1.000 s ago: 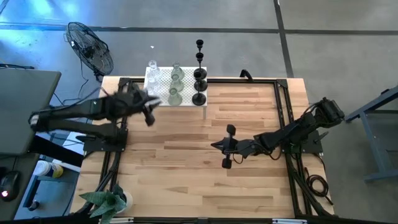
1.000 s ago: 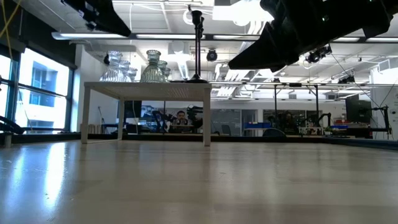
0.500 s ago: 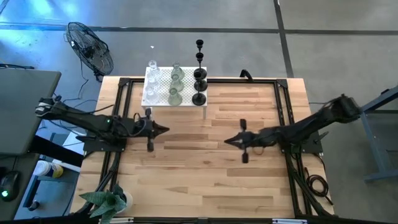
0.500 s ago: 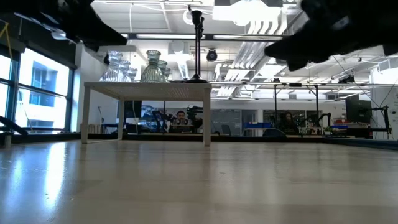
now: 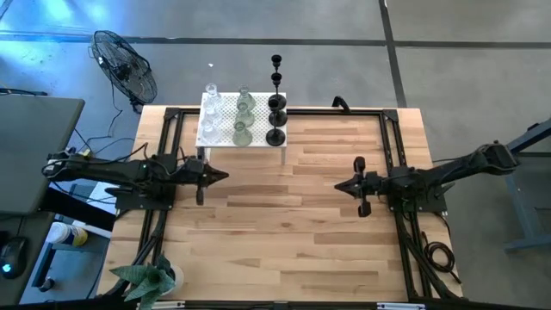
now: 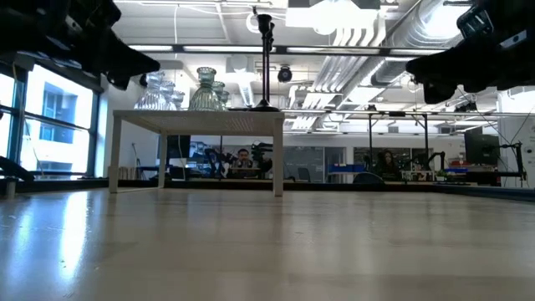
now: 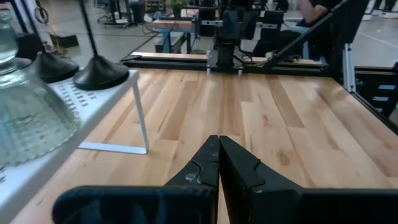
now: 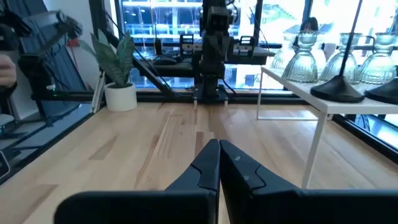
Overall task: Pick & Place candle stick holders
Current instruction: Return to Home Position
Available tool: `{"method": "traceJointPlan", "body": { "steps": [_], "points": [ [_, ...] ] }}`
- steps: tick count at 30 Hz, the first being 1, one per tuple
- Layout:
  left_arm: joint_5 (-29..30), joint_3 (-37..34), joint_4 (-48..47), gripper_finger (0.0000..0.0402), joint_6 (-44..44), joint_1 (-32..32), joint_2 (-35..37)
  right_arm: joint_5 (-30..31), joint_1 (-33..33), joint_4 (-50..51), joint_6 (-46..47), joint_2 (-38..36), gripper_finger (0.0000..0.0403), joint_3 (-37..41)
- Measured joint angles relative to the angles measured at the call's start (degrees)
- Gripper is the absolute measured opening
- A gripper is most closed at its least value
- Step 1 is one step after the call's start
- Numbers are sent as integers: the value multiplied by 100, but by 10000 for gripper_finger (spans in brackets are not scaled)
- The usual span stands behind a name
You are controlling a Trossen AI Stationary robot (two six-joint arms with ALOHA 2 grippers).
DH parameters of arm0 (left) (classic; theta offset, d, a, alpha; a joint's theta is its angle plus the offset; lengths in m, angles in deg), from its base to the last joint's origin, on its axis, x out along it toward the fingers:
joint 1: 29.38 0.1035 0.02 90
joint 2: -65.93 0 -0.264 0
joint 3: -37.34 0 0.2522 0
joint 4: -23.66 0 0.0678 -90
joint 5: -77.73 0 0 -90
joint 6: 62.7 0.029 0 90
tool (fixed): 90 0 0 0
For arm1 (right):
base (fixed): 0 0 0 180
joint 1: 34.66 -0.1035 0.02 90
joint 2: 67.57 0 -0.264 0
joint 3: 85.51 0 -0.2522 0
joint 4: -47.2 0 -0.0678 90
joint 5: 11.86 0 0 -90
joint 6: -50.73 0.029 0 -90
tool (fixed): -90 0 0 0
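1. A pale wooden table (image 5: 275, 232), seen from above, is carrying a white perforated table (image 5: 222, 129) at its far edge, with squat glass candle stick holders (image 5: 242, 133) and black thin-stemmed candle stick holders (image 5: 275, 136) standing on it; the left gripper (image 5: 224, 176) and right gripper (image 5: 338, 185) are hovering well apart.
2. Low view: both arms (image 6: 92, 46) are hanging overhead.
3. Wrist views: both grippers' fingers (image 7: 202, 168) are pressing together, empty.

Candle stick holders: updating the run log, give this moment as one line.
left gripper shut, empty, over wooden table left | right gripper shut, empty, over its right | candle stick holders on white perforated table
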Motion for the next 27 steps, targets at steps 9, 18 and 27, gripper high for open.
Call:
{"method": "traceJointPlan", "body": {
  "steps": [9, 18, 27],
  "points": [
    [543, -310, -832, 1, 163, 22, 1212, -29, 11, 832, -357, -1000, 0, -3],
    [561, -352, -2014, 1, 170, 26, 2783, -293, 551, 1828, -452, -2253, 0, -2],
    [-79, -662, -1716, 1, 164, 914, 2741, -893, 1409, 2676, -368, -3498, 0, 0]
  ]
}}
